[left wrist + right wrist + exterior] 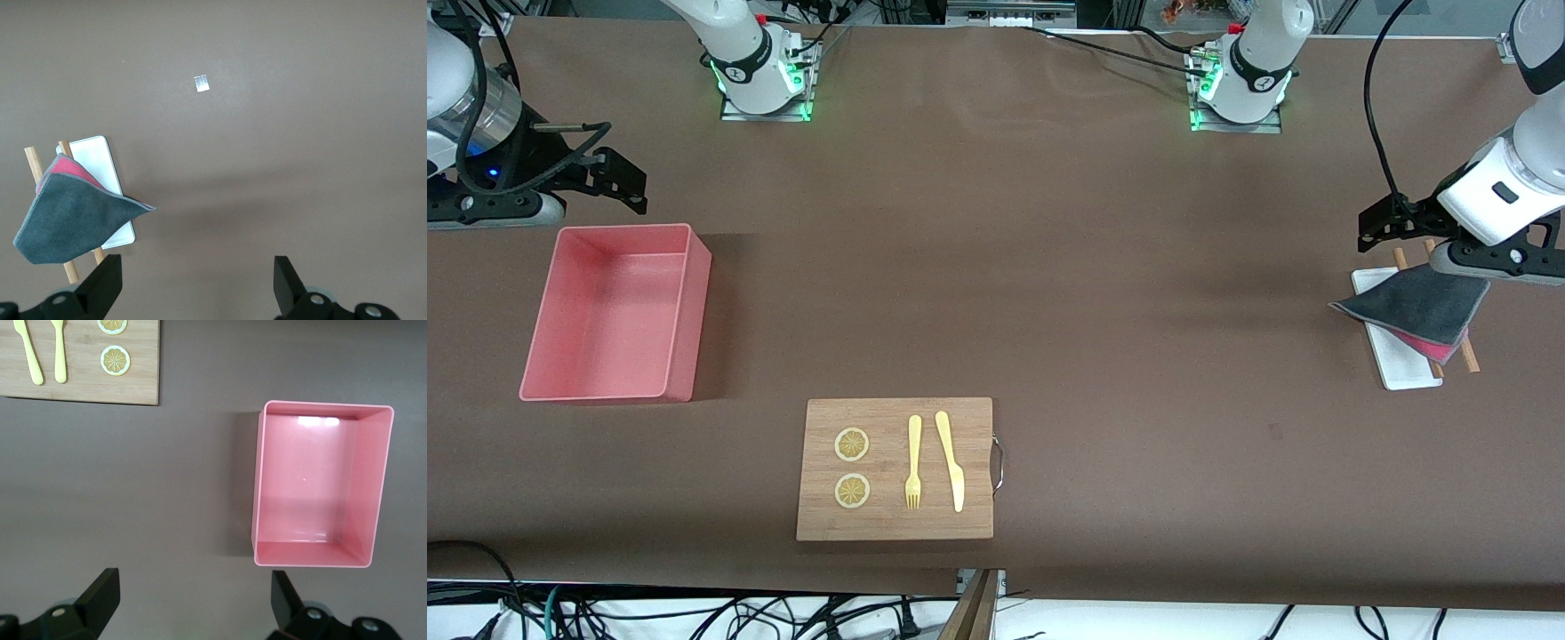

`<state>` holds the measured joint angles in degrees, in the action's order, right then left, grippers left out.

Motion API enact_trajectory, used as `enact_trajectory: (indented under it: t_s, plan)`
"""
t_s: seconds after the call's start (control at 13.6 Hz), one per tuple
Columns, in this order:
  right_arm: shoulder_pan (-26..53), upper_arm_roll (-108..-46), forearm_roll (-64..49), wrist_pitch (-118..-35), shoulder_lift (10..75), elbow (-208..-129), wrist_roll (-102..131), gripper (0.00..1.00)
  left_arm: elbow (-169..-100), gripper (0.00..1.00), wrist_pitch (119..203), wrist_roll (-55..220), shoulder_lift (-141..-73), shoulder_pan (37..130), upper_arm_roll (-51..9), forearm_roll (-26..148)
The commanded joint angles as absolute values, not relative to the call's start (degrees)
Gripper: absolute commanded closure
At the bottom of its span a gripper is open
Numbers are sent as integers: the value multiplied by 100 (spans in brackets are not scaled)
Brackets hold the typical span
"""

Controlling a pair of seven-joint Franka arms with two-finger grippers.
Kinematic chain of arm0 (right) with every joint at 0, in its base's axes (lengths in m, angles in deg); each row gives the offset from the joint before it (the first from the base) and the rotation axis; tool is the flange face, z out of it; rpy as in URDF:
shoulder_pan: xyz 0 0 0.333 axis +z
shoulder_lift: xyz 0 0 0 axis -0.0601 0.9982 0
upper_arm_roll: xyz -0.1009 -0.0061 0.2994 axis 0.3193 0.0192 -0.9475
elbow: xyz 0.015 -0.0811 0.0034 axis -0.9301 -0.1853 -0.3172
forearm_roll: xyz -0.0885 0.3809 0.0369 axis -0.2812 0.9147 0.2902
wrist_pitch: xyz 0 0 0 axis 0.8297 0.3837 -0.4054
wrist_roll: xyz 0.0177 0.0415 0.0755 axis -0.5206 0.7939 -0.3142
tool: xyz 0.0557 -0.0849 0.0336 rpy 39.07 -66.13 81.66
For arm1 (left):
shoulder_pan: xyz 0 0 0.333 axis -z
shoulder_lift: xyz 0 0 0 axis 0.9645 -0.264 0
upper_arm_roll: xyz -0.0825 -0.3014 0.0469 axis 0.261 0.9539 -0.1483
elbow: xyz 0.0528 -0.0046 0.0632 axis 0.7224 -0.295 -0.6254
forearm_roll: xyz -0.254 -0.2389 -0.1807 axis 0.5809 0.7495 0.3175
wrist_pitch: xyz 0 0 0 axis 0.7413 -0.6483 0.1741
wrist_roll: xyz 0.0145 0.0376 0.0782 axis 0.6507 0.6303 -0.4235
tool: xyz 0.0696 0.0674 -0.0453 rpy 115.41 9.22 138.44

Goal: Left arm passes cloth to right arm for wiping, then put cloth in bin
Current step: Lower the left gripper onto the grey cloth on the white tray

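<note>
From the front we are seeing the pink bin (615, 313) sitting empty toward the right arm's end of the table, with the right gripper (618, 182) hanging high above its upper edge, fingers spread and holding nothing. Nearer the camera a cutting board (895, 468) is carrying two lemon slices (852, 468), a fork (913, 462) and a knife (951, 460). Toward the left arm's end, the grey cloth (1414, 307) is lying draped over a white tray (1400, 360) and two wooden sticks (1465, 354), its pink underside peeking out, while the left gripper (1380, 224) is hovering high above the table, open and empty. In the left wrist view we are looking down past wide-apart fingers (103, 283) at the cloth (70, 217) resting on the tray (100, 160) and sticks (33, 163); nothing else is lying in the tray that we can see. In the right wrist view the fingers (100, 593) are standing apart above bare table, the bin (320, 483) is showing an empty floor, and the board (80, 360) is showing at the edge.
</note>
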<state>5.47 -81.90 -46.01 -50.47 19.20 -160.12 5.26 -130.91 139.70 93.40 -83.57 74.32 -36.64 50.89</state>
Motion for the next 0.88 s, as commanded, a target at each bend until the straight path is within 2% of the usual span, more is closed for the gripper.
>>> enact_trajectory:
  t_s: [0.0,0.44,0.59,0.81]
  plan:
    - [508,-8223,-4600,-4911,1980,-15846,442,0,-12840,0,13947,9279,-8507,7443,-3685,5193]
    - [517,-8232,-4591,-4814,1971,-15846,433,0,-12848,0,13605,9279,-8674,7321,-3711,5123]
    - [508,-8232,-4600,-4814,1980,-15846,442,0,-12840,0,13368,9628,-8954,6918,-3712,5123]
    - [517,-8232,-4591,-4814,1980,-15846,442,0,-12814,0,13446,11243,-9288,6241,-3703,4685]
